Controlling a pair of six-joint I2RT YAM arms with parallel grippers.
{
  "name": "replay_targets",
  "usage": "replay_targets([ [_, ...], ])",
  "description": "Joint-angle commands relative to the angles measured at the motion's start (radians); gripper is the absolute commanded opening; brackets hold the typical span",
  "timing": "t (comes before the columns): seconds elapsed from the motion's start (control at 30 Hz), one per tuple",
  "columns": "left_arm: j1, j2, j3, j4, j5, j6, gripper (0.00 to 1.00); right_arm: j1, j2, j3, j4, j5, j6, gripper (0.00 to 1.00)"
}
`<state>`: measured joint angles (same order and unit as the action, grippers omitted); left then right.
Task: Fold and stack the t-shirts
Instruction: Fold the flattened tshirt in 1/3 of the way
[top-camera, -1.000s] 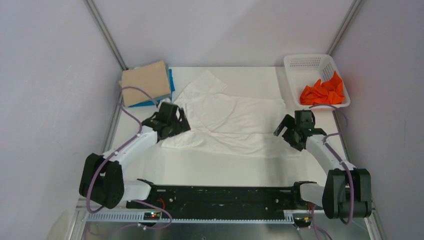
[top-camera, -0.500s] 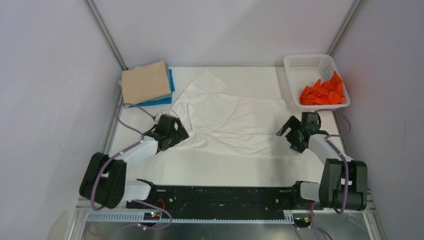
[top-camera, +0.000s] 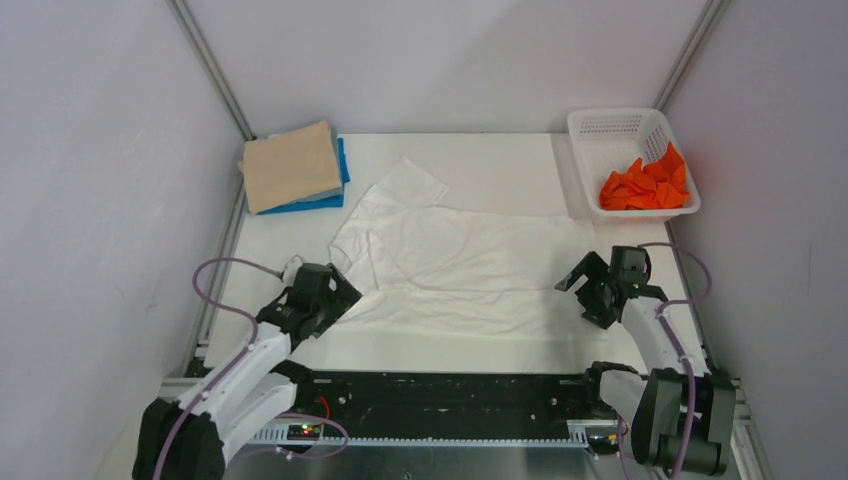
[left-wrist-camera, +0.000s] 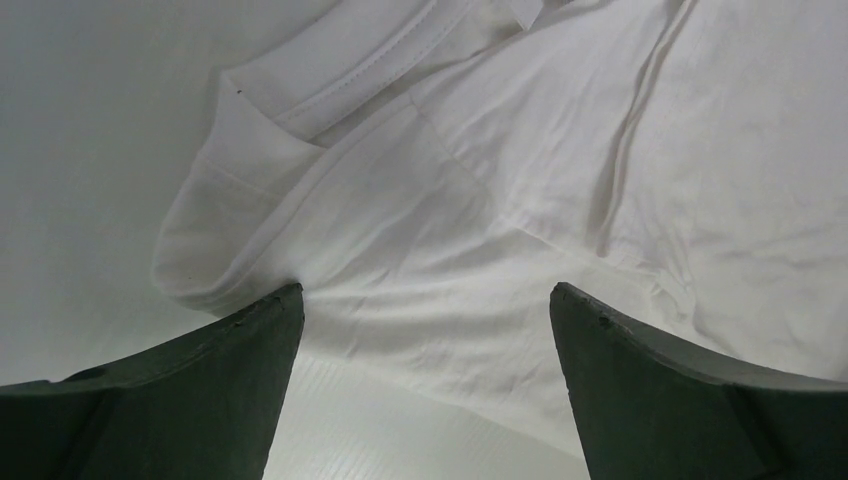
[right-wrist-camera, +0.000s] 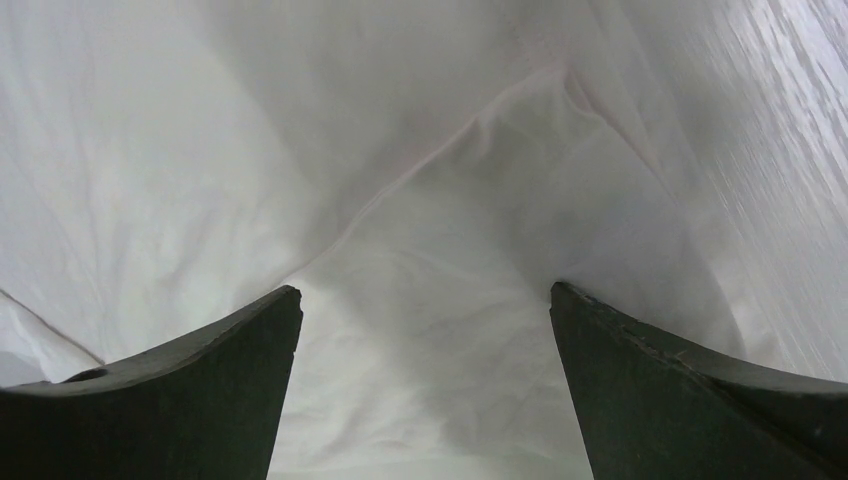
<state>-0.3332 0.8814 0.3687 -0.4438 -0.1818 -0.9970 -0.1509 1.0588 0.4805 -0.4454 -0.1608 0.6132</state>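
**A:** ok so where's everything sitting right now? can't see much from my spot

**B:** white shirt (top-camera: 470, 270) is spread out sideways across the middle of the surface (top-camera: 490, 150). It's mostly flat with some wrinkles, and one sleeve sticks out toward the far side. left claw (left-wrist-camera: 425, 295) is down at its near-left corner, right claw (right-wrist-camera: 425, 290) at the near-right corner.

**A:** grabbing it?

**B:** nope, neither one is pinching anything, both are spread wide. On the left wrist cam the fingers sit far apart, with a folded-over sleeve and its hem seam just ahead of them and cloth running between the tips. Right wrist cam is the same deal: fingers wide, rumpled white cloth filling the gap, a crease running away from the claw. Can't tell if the tips are actually pressing on the cloth or just above it.

**A:** and the others?

**B:** tan shirt (top-camera: 290, 165) is folded in the far-left corner, on top of the blue shirt (top-camera: 320, 203), which only peeks out along the right and near edges. orange shirt (top-camera: 645, 185) is crumpled in the near end of the basket (top-camera: 610, 125) at the far-right corner. The basket sits just beside the white shirt's far-right corner.
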Motion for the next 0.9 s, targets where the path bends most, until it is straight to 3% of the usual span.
replay_targets([
  [0.0,0.008,-0.087,-0.090,-0.227,0.046,-0.099,1.00,-0.007,-0.074,-0.060,-0.149,0.055,0.026,0.99],
  [0.13,-0.013,-0.180,-0.061,-0.327,0.045,-0.151,1.00,-0.007,-0.162,-0.074,-0.183,0.049,0.062,0.99],
  [0.23,-0.057,-0.246,-0.005,-0.493,-0.074,-0.208,1.00,-0.007,-0.233,-0.075,-0.204,0.069,0.084,0.99],
  [0.43,-0.102,-0.308,-0.037,-0.560,-0.052,-0.272,1.00,-0.006,-0.312,-0.060,-0.246,0.017,0.087,0.99],
  [0.57,-0.208,-0.319,0.070,-0.646,-0.127,-0.334,1.00,-0.005,-0.376,-0.040,-0.257,0.000,0.085,0.98],
  [0.7,-0.312,-0.271,0.234,-0.662,-0.250,-0.317,1.00,0.034,-0.452,-0.027,-0.230,0.013,0.116,0.97],
  [0.87,-0.341,-0.070,0.396,-0.613,-0.329,-0.220,1.00,0.267,-0.486,0.005,-0.198,0.158,0.148,0.96],
])
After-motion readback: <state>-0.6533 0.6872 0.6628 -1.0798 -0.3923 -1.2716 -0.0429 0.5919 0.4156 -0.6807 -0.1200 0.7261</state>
